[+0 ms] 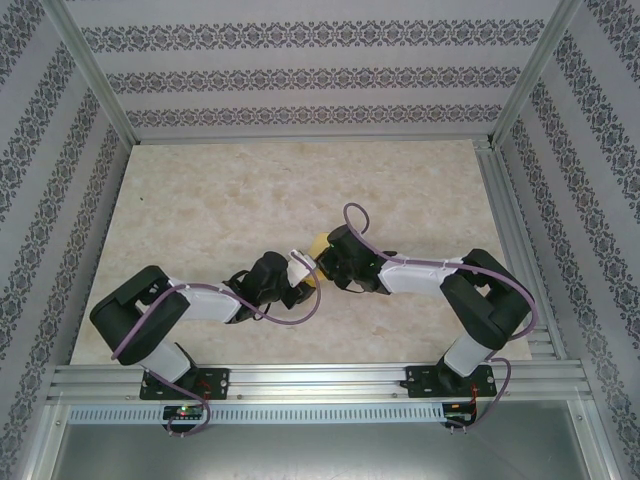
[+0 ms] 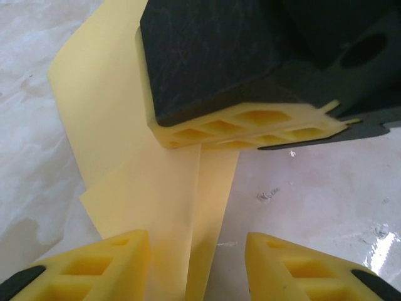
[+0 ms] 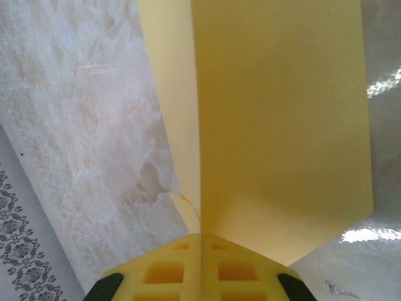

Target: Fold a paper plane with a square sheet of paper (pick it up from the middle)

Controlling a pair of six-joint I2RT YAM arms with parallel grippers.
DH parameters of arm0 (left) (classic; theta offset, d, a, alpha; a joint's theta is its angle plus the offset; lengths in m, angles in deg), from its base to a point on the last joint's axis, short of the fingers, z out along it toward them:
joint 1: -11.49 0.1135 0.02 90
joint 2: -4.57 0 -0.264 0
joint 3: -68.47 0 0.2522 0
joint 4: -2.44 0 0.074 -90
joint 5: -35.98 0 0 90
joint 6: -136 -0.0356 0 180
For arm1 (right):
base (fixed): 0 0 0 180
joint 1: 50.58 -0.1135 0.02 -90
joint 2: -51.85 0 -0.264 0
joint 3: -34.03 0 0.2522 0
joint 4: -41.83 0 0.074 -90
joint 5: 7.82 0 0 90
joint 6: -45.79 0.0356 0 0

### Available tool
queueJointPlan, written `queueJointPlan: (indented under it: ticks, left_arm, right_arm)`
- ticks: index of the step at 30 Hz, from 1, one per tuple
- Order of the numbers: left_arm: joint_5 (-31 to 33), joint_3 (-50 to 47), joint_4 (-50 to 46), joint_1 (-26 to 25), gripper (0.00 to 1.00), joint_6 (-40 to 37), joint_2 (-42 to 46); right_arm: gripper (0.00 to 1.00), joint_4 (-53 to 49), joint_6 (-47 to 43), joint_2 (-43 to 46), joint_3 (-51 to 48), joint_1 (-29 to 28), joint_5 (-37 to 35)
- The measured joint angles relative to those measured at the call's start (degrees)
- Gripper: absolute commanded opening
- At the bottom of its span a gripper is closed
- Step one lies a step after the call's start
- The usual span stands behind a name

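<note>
Top external view: left arm (image 1: 200, 300) and right arm (image 1: 420, 272) meet at the centre of the surface (image 1: 250, 190).
Right hand (image 3: 200, 241): closed tight, pinching a fold of the sheet of paper (image 3: 276, 125).
Left hand (image 2: 197, 248): fingers partly apart, astride the sheet, gripping nothing.
Sheet position: creased lengthwise, extending toward 12 o'clock from the right hand.

I can read no word, number, label or brand on anything before me; the walls (image 1: 300, 80) carry only a repeating ornamental pattern, without letters.
</note>
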Motion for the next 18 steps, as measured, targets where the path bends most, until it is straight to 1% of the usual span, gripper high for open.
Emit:
queueJointPlan:
  ticks: [2,4,7,10,13,15,18]
  left_arm:
    - [0.2,0.0,1.1,0.0,0.41,0.0,-0.5]
    - [0.2,0.0,2.2,0.0,0.37,0.2,-1.0]
    - [0.3,0.0,3.2,0.0,0.28,0.5,-1.7]
    - [0.9,-0.3,4.4,0.0,0.18,0.8,-2.2]
    - [1.6,-0.9,5.7,0.0,0.11,1.3,-2.4]
    - [2.2,-1.2,6.1,-0.1,0.08,1.6,-2.4]
    - [2.5,-1.6,6.7,-0.1,0.06,2.0,-2.4]
  right_arm:
    - [0.06,0.5,0.5,-0.2,0.0,0.2,0.5]
    - [0.06,1.0,0.8,-0.3,0.0,0.4,0.9]
    - [0.08,1.5,1.2,-0.7,0.0,0.7,1.4]
    - [0.12,1.7,1.7,-0.9,0.0,0.8,1.9]
    - [0.21,2.6,1.9,-0.9,-0.3,0.8,2.9]
    - [0.32,2.6,1.3,-0.7,-0.4,1.2,3.5]
    - [0.43,2.5,-0.1,1.2,-1.2,2.3,4.1]
